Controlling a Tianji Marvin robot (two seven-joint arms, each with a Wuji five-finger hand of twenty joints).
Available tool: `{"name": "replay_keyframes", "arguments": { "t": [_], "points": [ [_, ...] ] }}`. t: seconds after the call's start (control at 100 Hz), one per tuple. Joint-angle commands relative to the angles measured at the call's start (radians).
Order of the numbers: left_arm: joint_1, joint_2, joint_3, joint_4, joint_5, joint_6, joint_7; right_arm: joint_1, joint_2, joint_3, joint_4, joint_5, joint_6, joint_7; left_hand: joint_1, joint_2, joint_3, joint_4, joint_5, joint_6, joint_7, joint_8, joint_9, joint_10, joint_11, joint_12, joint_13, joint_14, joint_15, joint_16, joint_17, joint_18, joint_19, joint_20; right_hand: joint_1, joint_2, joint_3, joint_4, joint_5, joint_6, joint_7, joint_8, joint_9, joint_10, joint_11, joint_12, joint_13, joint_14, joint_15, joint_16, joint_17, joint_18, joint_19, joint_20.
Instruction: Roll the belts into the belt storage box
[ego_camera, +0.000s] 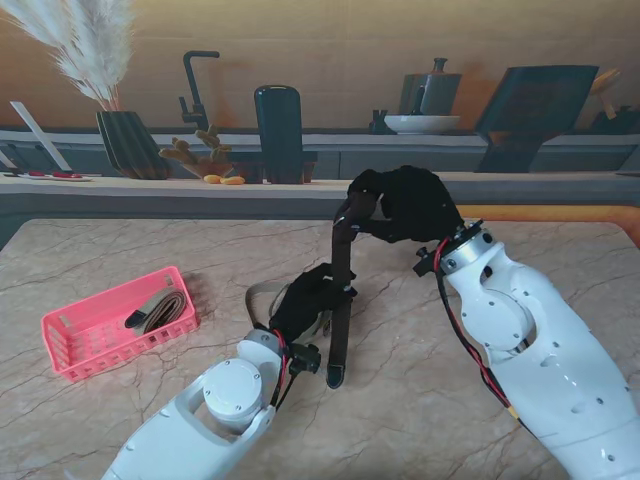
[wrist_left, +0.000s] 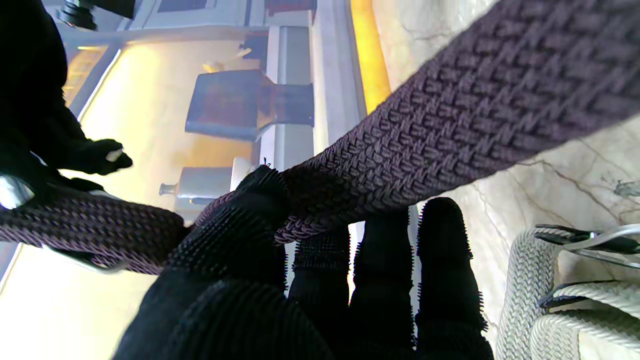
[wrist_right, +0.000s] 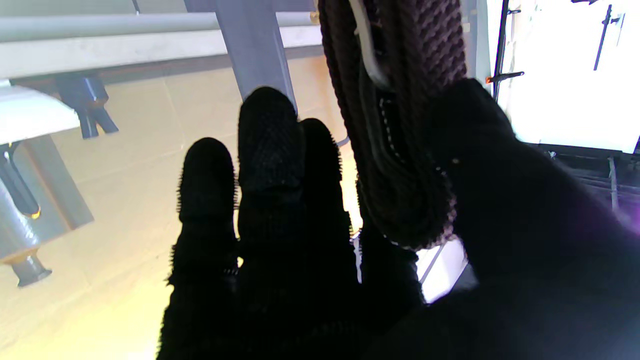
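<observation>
From the stand camera I see my right hand (ego_camera: 412, 203) raised over the far middle of the marble table (ego_camera: 450, 400), at about 1 o'clock from the table centre. It holds the upper end of the dark braided belt (ego_camera: 341, 300). In the right wrist view the thumb (wrist_right: 480, 150) presses a folded loop of this belt against the side of the fingers (wrist_right: 270, 150), which lie close together and nearly straight.

The belt hangs down from the right hand toward me, and its lower end (ego_camera: 335, 377) reaches the table at about 6 o'clock from that hand. My left hand (ego_camera: 308, 300) is low, just beside the hanging strap, on its left. In the left wrist view the thumb (wrist_left: 250, 220) pinches the strap against the fingers (wrist_left: 442, 240), which are together and stretched forward.

A second belt, light beige (ego_camera: 262, 297), lies on the table under and beside the left hand; the left wrist view shows its woven coils and metal buckle.

The pink storage box (ego_camera: 75, 335) stands at about 9 o'clock, well apart from both hands. Inside it lies one rolled belt (ego_camera: 160, 312) of grey-brown colour.
</observation>
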Motion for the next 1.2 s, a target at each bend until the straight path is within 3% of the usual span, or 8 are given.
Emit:
{"name": "replay_keyframes", "arguments": {
  "t": [0.0,0.29,0.41,0.46,0.51,0.66,0.92,1.19],
  "points": [
    [0.013,-0.009,0.007,-0.012,-0.003,0.003,-0.003,0.007,-0.007,-0.020,0.027,-0.005,-0.017,0.003,0.034,0.013,-0.004,-0.002,0.023,-0.014,0.045,-0.011,0.025,0.002,0.025,-0.003,0.027,0.003,0.029,-0.002,0.010,-0.006,0.037,0.018,0.123,0.158,0.126,0.046,0.086,-0.230,0.240,0.035,-0.003,-0.020,0.031,0.002,0.027,-0.023,0.026,0.012,-0.011,-0.030,0.029,0.003],
    [0.028,-0.022,0.000,-0.031,-0.095,0.011,0.010,0.046,-0.002,-0.100,0.134,-0.049,-0.040,-0.029,-0.048,-0.002,0.040,-0.005,0.009,-0.018,0.049,-0.018,0.004,0.002,0.047,-0.030,0.014,0.012,0.053,-0.005,0.004,0.007,0.056,0.028,0.123,0.161,0.123,0.049,0.082,-0.234,0.245,0.032,-0.006,-0.023,0.036,-0.003,0.027,-0.026,0.027,0.010,-0.010,-0.032,0.029,-0.001],
    [0.033,-0.022,-0.006,-0.032,-0.124,-0.004,0.005,0.059,0.001,-0.129,0.179,-0.053,-0.045,-0.027,-0.254,-0.084,0.117,-0.009,-0.034,-0.003,-0.037,0.000,-0.064,-0.008,0.032,-0.063,-0.032,0.001,0.010,-0.009,-0.024,0.018,0.027,0.020,0.122,0.162,0.121,0.050,0.081,-0.235,0.247,0.030,-0.006,-0.023,0.039,-0.005,0.026,-0.026,0.027,0.009,-0.011,-0.030,0.029,-0.003],
    [0.034,-0.020,-0.008,-0.029,-0.128,-0.018,-0.001,0.063,0.001,-0.139,0.195,-0.054,-0.046,-0.027,-0.390,-0.074,0.156,0.031,-0.064,0.018,-0.103,-0.002,-0.107,-0.009,0.007,-0.070,-0.063,-0.010,-0.036,-0.020,-0.040,0.026,-0.004,0.006,0.122,0.162,0.121,0.050,0.080,-0.235,0.248,0.030,-0.007,-0.022,0.040,-0.006,0.026,-0.026,0.027,0.009,-0.012,-0.030,0.029,-0.004],
    [0.034,-0.018,-0.010,-0.025,-0.133,-0.031,-0.009,0.064,0.002,-0.147,0.209,-0.053,-0.046,-0.026,-0.479,-0.133,0.177,0.026,-0.100,0.029,-0.133,-0.009,-0.141,-0.010,-0.014,-0.076,-0.085,-0.020,-0.075,-0.029,-0.057,0.039,-0.034,-0.006,0.121,0.162,0.120,0.050,0.080,-0.234,0.248,0.029,-0.007,-0.022,0.040,-0.007,0.025,-0.026,0.027,0.008,-0.012,-0.030,0.029,-0.004],
    [0.032,-0.011,-0.017,-0.014,-0.173,-0.063,-0.051,0.063,0.002,-0.171,0.239,-0.052,-0.043,-0.031,-0.626,-0.194,0.172,0.016,-0.226,0.050,-0.210,-0.024,-0.235,-0.013,-0.061,-0.093,-0.140,-0.044,-0.167,-0.050,-0.088,0.043,-0.098,-0.018,0.121,0.164,0.119,0.051,0.079,-0.233,0.249,0.027,-0.009,-0.024,0.042,-0.008,0.022,-0.026,0.027,0.007,-0.014,-0.028,0.029,-0.007],
    [0.040,-0.024,-0.028,-0.029,-0.264,-0.051,-0.036,0.051,0.007,-0.209,0.273,-0.066,-0.063,-0.039,-0.677,-0.196,0.164,0.006,-0.286,0.062,-0.227,-0.023,-0.284,-0.007,-0.076,-0.098,-0.156,-0.048,-0.192,-0.049,-0.095,0.042,-0.116,-0.014,0.120,0.170,0.111,0.051,0.064,-0.222,0.238,0.015,-0.021,-0.028,0.035,-0.018,0.003,-0.028,0.014,-0.001,-0.022,-0.025,0.025,-0.011],
    [0.043,-0.034,-0.036,-0.044,-0.307,-0.041,-0.004,0.032,0.016,-0.225,0.272,-0.074,-0.094,-0.012,-0.679,-0.188,0.164,0.004,-0.304,0.059,-0.213,-0.012,-0.291,-0.010,-0.063,-0.090,-0.148,-0.050,-0.185,-0.037,-0.082,0.034,-0.115,-0.003,0.089,0.156,0.069,0.056,-0.015,-0.145,0.194,0.002,-0.115,0.001,0.022,-0.017,-0.061,-0.020,-0.038,-0.026,-0.058,-0.015,-0.001,-0.021]
  ]
}}
